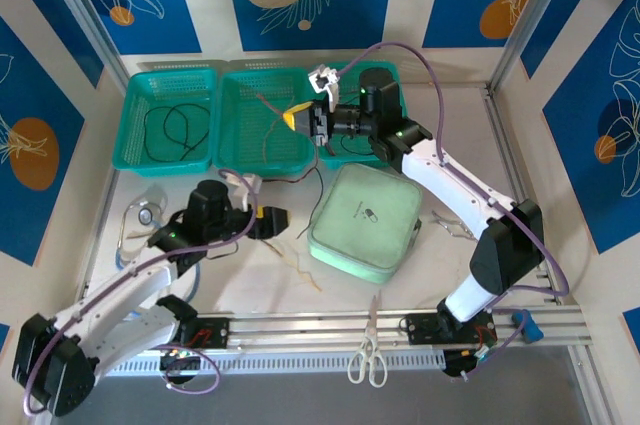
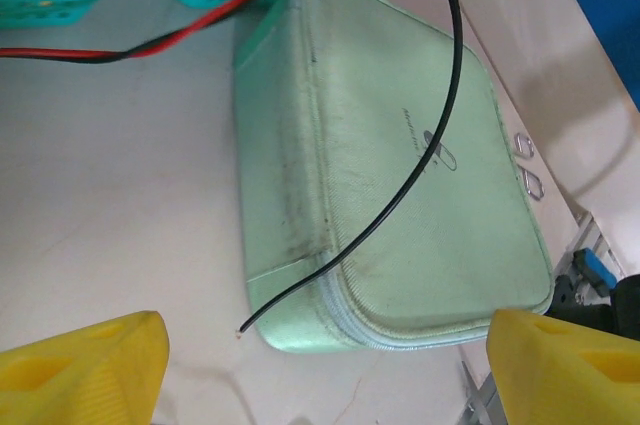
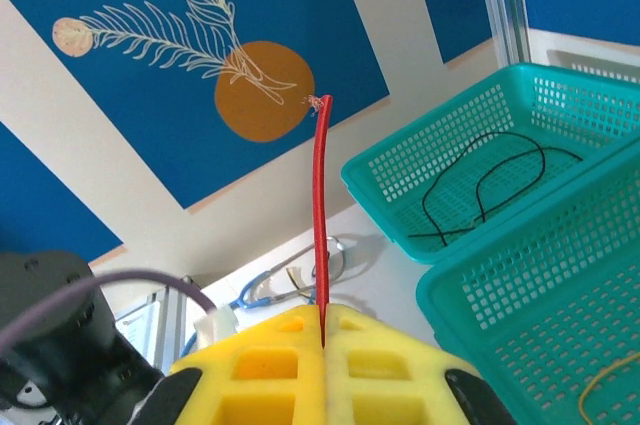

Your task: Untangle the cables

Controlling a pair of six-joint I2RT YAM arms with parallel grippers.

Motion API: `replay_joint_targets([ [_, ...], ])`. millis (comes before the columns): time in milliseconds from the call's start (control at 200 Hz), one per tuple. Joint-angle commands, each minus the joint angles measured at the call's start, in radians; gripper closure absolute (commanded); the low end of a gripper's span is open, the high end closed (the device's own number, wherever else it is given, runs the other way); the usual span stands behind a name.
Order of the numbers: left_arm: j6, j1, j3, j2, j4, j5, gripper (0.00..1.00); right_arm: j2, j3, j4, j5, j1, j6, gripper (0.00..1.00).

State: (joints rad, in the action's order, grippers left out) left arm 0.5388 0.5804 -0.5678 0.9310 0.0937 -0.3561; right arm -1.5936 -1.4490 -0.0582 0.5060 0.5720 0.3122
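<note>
A thin black cable (image 1: 178, 131) lies looped alone in the left teal mesh basket (image 1: 140, 85), already parted from the rest. Nearer, the left hand (image 1: 270, 221) is held well above the white surface (image 1: 250, 280), its yellow fingers (image 2: 90, 355) spread wide and grasping nothing. A second black cable (image 2: 456, 45) hangs beside the mint-green zipped case (image 2: 400, 275), its bare end just ahead of that hand. Above the middle teal basket (image 1: 240, 95), the right hand (image 3: 322, 320) is clenched on a dark red cable (image 3: 321, 205), with a short tip poking past the pads. Red and black run close together near the basket edge. If they cross there, pulling the red one could drag both, catch on the rim, or slip the strand from so short a hold.
</note>
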Motion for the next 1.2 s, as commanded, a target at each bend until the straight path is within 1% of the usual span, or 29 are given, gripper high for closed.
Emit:
replay_joint_targets([
  [0,-0.037,0.048,-0.031,0.082,-0.154,0.024,0.17,-0.006,-0.043,-0.009,0.025,0.000,0.020,1.00],
  [70,-0.047,0.083,-0.058,0.151,-0.195,0.026,0.18,-0.005,-0.044,-0.007,0.025,0.002,0.020,1.00],
  [135,-0.054,0.105,-0.101,0.223,-0.172,0.071,0.19,-0.002,-0.046,-0.005,0.026,0.000,0.023,1.00],
  [190,-0.064,0.118,-0.123,0.276,-0.185,0.083,0.22,0.001,-0.046,-0.003,0.029,-0.001,0.024,1.00],
  [285,-0.054,0.141,-0.135,0.344,-0.283,0.058,0.25,0.007,-0.047,0.004,0.034,-0.004,0.022,1.00],
  [350,-0.041,0.153,-0.153,0.384,-0.321,0.040,0.28,0.011,-0.049,0.011,0.035,-0.007,0.019,1.00],
  [425,-0.029,0.165,-0.175,0.420,-0.343,0.024,0.35,0.016,-0.050,0.015,0.037,-0.009,0.018,1.00],
  [470,-0.020,0.170,-0.186,0.438,-0.339,0.019,0.42,0.018,-0.051,0.017,0.037,-0.012,0.016,1.00],
  [500,-0.014,0.170,-0.195,0.445,-0.327,0.027,0.49,0.020,-0.051,0.018,0.036,-0.013,0.016,1.00],
  [525,-0.012,0.172,-0.200,0.448,-0.314,0.039,0.58,0.022,-0.052,0.020,0.037,-0.015,0.016,1.00],
  [580,-0.009,0.174,-0.209,0.443,-0.281,0.075,0.86,0.027,-0.052,0.022,0.037,-0.018,0.017,1.00],
  [615,-0.010,0.174,-0.214,0.431,-0.257,0.098,1.00,0.033,-0.050,0.023,0.036,-0.021,0.016,1.00],
  [685,-0.028,0.176,-0.235,0.396,-0.179,0.134,1.00,0.048,-0.043,0.016,0.027,-0.026,0.016,1.00],
  [780,-0.087,0.176,-0.297,0.333,-0.015,0.170,1.00,0.075,-0.025,0.000,0.002,-0.033,0.019,1.00],
  [915,-0.161,0.176,-0.392,0.238,0.207,0.214,1.00,0.129,0.023,-0.047,-0.080,-0.051,0.029,1.00],
  [995,-0.181,0.176,-0.432,0.187,0.298,0.230,1.00,0.165,0.057,-0.085,-0.129,-0.069,0.046,1.00],
  [1080,-0.177,0.174,-0.460,0.145,0.363,0.205,1.00,0.193,0.086,-0.130,-0.132,-0.101,0.078,1.00],
  [1196,-0.168,0.170,-0.501,0.110,0.450,0.141,1.00,0.225,0.106,-0.135,-0.156,-0.139,0.104,1.00],
])
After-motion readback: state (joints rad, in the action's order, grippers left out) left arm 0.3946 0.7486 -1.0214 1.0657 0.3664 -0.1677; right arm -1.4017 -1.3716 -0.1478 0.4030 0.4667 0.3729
